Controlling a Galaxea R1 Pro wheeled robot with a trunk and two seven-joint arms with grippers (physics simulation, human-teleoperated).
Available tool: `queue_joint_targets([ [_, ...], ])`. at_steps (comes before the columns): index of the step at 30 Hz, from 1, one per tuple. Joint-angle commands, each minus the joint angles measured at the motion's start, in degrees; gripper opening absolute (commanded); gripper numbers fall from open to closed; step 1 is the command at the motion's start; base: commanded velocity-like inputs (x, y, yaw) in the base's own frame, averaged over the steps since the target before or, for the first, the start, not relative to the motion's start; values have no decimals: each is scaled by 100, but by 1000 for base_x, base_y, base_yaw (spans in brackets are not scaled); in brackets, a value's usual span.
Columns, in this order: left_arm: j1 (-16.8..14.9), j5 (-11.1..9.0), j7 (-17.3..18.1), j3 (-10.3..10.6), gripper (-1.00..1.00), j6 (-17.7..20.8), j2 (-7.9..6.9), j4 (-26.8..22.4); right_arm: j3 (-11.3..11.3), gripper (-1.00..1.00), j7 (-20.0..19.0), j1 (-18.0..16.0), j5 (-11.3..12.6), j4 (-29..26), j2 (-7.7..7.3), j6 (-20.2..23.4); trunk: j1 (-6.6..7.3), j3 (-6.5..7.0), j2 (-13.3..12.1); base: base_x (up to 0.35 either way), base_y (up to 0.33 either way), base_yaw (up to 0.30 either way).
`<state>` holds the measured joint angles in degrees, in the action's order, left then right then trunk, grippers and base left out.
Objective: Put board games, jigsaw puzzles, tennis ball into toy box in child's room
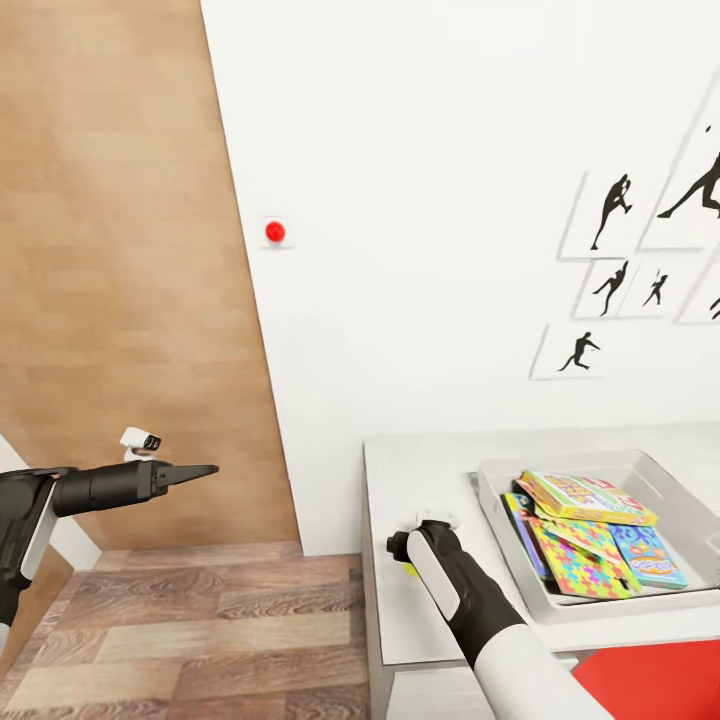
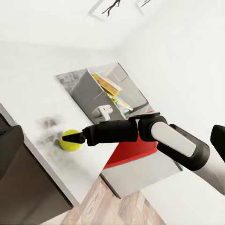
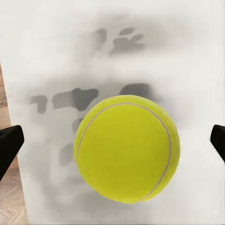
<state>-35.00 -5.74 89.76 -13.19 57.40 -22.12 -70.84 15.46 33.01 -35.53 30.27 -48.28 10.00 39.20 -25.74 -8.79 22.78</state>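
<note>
The yellow-green tennis ball [image 3: 126,147] lies on the pale mottled table [image 1: 420,470] near its left edge. My right gripper [image 3: 112,145] points down over it, open, one finger on each side and clear of the ball. In the left wrist view the right gripper [image 2: 77,138] has its tip at the tennis ball [image 2: 69,142]. The grey toy box [image 1: 655,478] stands just right of that arm and holds a bright jigsaw puzzle [image 1: 575,565] and flat board games [image 1: 585,497]. My left gripper [image 1: 205,469] hovers open over the floor, left of the table.
A white wall with black silhouette posters [image 1: 610,210] and a red dot [image 1: 275,232] rises behind the table. A red bed [image 1: 650,680] sits at the table's near right. Wood-plank floor [image 1: 200,620] spreads left of the table, beside a wooden panel [image 1: 120,250].
</note>
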Motion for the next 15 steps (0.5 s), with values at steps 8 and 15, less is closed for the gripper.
queue_joint_targets([
  [8, -5, 2, 24, 1, 100, 61, -2, 0, 10, 100, 56, -4, 56, -6, 0, 9, -4, -14, 13, 0, -24, 1],
  [15, -7, 3, 24, 1, 100, 61, -2, 0, 10, 100, 56, -4, 55, -6, 0, 9, -4, -14, 13, 0, -2, 0],
])
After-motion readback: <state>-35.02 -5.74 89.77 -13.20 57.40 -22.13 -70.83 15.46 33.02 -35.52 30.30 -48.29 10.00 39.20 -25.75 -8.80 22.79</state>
